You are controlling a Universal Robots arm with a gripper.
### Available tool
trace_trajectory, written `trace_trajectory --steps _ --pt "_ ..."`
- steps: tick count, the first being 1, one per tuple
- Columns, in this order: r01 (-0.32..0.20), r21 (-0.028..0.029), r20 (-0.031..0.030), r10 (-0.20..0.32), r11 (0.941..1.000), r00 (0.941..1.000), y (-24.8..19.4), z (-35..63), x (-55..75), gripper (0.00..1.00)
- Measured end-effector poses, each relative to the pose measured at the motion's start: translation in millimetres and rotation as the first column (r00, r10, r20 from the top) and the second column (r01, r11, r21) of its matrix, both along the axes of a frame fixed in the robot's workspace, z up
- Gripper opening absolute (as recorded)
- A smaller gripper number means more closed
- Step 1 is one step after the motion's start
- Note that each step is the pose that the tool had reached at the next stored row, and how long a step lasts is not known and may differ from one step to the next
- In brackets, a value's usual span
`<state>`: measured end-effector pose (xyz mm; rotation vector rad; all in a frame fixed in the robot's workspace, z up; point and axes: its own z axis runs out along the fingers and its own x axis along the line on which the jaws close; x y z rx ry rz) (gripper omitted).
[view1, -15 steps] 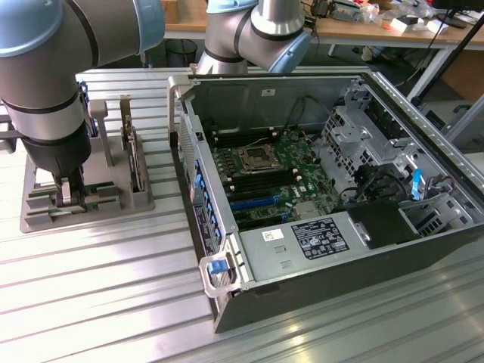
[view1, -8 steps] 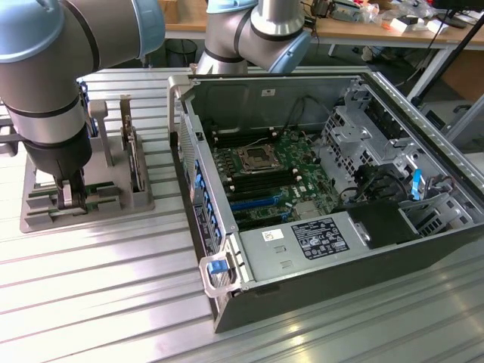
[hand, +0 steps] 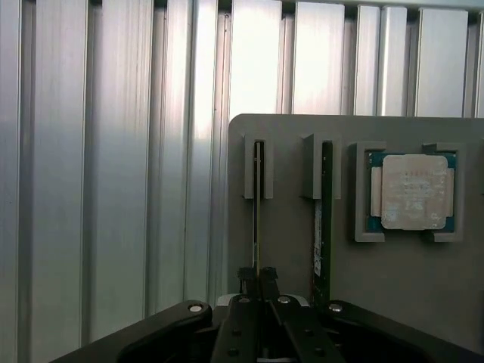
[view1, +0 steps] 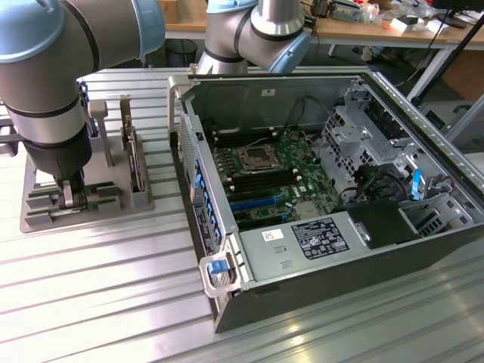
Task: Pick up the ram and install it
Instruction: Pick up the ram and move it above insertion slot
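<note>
In the wrist view the ram (hand: 258,204) stands on edge in a slot of the grey holder (hand: 295,136), seen as a thin strip. My gripper (hand: 259,276) is shut on its near end, the black fingertips (hand: 247,278) pressed to both sides. A second, similar green strip (hand: 326,197) stands in the neighbouring slot. In the exterior view the gripper (view1: 73,198) reaches down into the holder (view1: 45,219) at the exterior view's left, beside the open computer case (view1: 423,249).
A square silver CPU chip (hand: 412,190) lies in the holder's pocket beside the strips. A taller card (view1: 134,162) stands upright in the holder. The motherboard (view1: 265,174) lies inside the case. Everything rests on a ribbed metal table (view1: 113,295).
</note>
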<state>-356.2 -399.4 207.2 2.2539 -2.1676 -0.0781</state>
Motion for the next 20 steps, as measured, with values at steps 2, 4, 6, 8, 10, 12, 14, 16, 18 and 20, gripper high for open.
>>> trace_trajectory --steps 2,4,6,8,10,12,14,16,18,20 --pt "0.000 0.0000 0.0000 0.000 1.0000 1.0000 0.0 0.0 0.0 0.12" --pt "0.000 0.0000 0.0000 0.000 1.0000 1.0000 0.0 0.0 0.0 0.12" --pt "0.000 0.0002 0.0003 0.000 1.0000 1.0000 0.0 0.1 0.0 0.12" --pt "0.000 0.0001 0.0002 0.000 1.0000 1.0000 0.0 0.9 0.0 0.12" --pt "0.000 0.0000 0.0000 0.000 1.0000 1.0000 0.0 1.1 0.0 0.12" --pt "0.000 0.0000 0.0000 0.000 1.0000 1.0000 0.0 1.2 0.0 0.12" --pt "0.000 0.0000 0.0001 0.000 1.0000 1.0000 0.0 1.1 0.0 0.12" --pt "0.000 0.0000 0.0001 0.000 1.0000 1.0000 0.0 1.3 0.0 0.12" --pt "0.000 0.0000 0.0000 0.000 1.0000 1.0000 0.0 2.0 0.0 0.12" --pt "0.000 0.0000 0.0000 0.000 1.0000 1.0000 0.0 3.2 0.0 0.12"
